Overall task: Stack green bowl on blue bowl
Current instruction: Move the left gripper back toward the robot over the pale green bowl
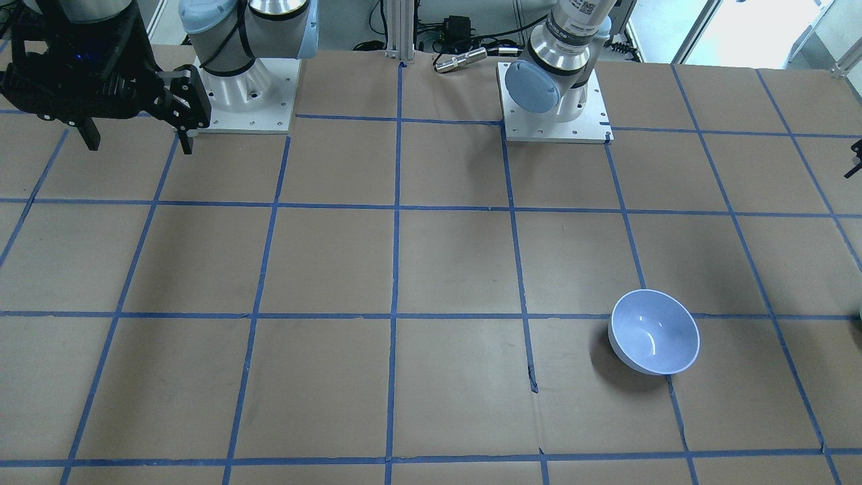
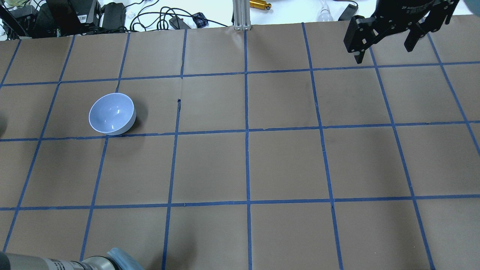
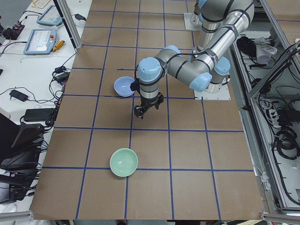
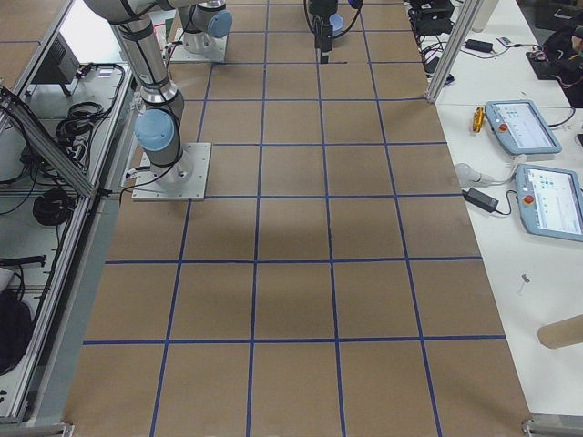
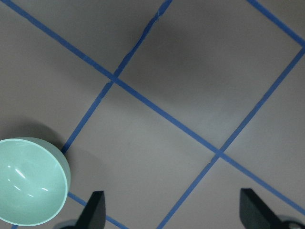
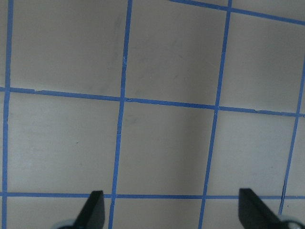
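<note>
While my left gripper (image 5: 174, 217) hangs spread, the green bowl (image 5: 31, 181) sits below, off to its side, rim untouched. My right gripper (image 6: 171, 214), also spread, hangs over taped table (image 6: 167, 143), far from the blue bowl (image 2: 111, 118).

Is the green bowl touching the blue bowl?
Apart. The exterior left view shows the green bowl near the camera and the blue bowl farther away, with a wide stretch of brown table between them.

Left pincer (image 5: 174, 213) and right pincer (image 6: 171, 213) hover, both spread wide.
</note>
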You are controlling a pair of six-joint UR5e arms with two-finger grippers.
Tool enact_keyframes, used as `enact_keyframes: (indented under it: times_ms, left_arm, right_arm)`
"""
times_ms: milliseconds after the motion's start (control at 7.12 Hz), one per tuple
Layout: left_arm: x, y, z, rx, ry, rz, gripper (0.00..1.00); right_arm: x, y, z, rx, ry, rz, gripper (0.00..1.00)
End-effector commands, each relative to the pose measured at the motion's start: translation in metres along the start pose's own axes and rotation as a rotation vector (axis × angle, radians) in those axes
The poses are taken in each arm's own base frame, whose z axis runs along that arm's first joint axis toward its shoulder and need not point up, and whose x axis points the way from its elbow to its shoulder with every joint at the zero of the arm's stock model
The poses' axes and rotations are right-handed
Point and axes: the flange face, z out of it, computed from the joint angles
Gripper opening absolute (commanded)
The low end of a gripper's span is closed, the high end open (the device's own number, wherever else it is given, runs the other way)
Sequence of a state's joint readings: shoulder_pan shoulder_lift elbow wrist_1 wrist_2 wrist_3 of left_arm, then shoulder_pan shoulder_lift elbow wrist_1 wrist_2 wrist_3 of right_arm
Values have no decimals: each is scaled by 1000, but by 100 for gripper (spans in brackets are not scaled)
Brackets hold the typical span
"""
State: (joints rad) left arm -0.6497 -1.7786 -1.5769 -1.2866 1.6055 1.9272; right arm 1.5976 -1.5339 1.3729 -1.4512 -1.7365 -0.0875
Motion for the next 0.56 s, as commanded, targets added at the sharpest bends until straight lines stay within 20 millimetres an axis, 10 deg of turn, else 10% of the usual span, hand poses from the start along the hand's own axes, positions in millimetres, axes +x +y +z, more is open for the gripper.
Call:
enact_keyframes:
  times_ms: [0,421]
  left_arm:
    - [-30,35,35,2,-54,104,100]
    - [-58,64,77,70,-47,261,100]
  right_arm:
    - [0,0,0,0,0,-1,100]
    - [0,0,0,0,0,-1,100]
